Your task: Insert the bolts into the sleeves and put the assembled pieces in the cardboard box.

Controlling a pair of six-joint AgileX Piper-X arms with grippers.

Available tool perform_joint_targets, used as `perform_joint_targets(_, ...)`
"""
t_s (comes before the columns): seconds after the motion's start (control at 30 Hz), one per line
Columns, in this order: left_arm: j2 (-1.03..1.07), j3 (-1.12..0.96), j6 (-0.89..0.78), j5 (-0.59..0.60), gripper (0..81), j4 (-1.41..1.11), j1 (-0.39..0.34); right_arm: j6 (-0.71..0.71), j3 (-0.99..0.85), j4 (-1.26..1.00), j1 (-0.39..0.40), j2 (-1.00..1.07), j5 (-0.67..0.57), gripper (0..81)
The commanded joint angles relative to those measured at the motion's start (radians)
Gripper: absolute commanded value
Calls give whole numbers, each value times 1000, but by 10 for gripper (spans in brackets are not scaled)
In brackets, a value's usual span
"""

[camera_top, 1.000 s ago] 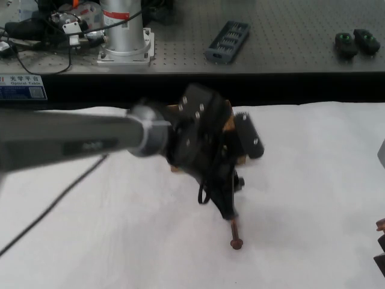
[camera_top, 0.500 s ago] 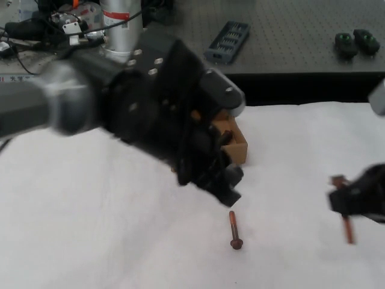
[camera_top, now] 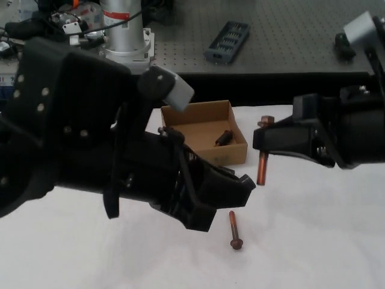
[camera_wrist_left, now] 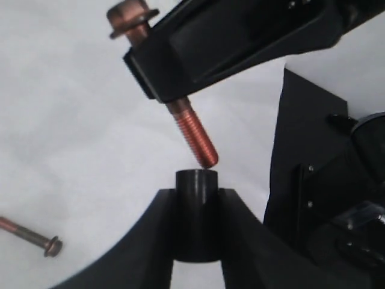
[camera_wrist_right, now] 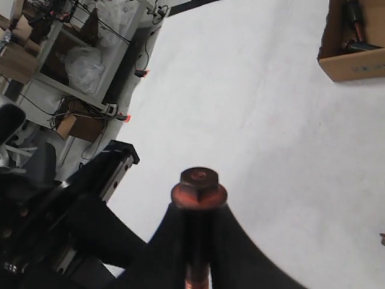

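Two matte black arms take up most of the high view. The left arm (camera_top: 72,132) bulks over the left half of the tabletop (camera_top: 313,241), and the right arm (camera_top: 355,132) comes in from the right edge. We see the tabletop draped in a white, faintly fibrous cloth (camera_wrist_left: 72,120). An open cardboard box (camera_top: 237,153) of plain brown board sits at the middle of the far edge, with dark assembled pieces (camera_top: 222,138) lying inside.

The left gripper (camera_wrist_left: 195,194) is clamped on a sleeve (camera_wrist_left: 195,220), a smooth black cylinder with a hollow mouth, standing upright in its grip. The right gripper (camera_top: 269,139) is closed on a bolt (camera_wrist_left: 194,135) just under its head. The bolt is copper-coloured metal, threaded toward the tip, with a flanged hexagonal head. It hangs slightly tilted, its tip right at the sleeve's mouth; we cannot tell whether the two touch. Both are held in the air just beside the box's near right corner. A second bolt (camera_top: 234,232) of the same copper colour lies flat on the cloth, between the box and the near edge.

Half a second ago the right gripper and its bolt were low by the right edge, well apart from the left gripper. They have since risen and come in toward the centre. The left arm has swung off the box, which it hid a second ago. The second bolt has not shifted.
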Motion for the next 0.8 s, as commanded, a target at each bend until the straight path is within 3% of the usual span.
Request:
perform_joint_targets(0.0, -32, 17, -89, 20, 6, -81, 2, 8, -3, -27, -2, 1, -14, 27)
perform_joint_targets(0.47, -35, 17, -149, 20, 6, -150, 2, 75, -3, -78, -2, 1, -14, 27)
perform_joint_targets(0.77, -35, 17, -151, -41, 6, -162, 2, 75, -3, -78, -2, 1, -14, 27)
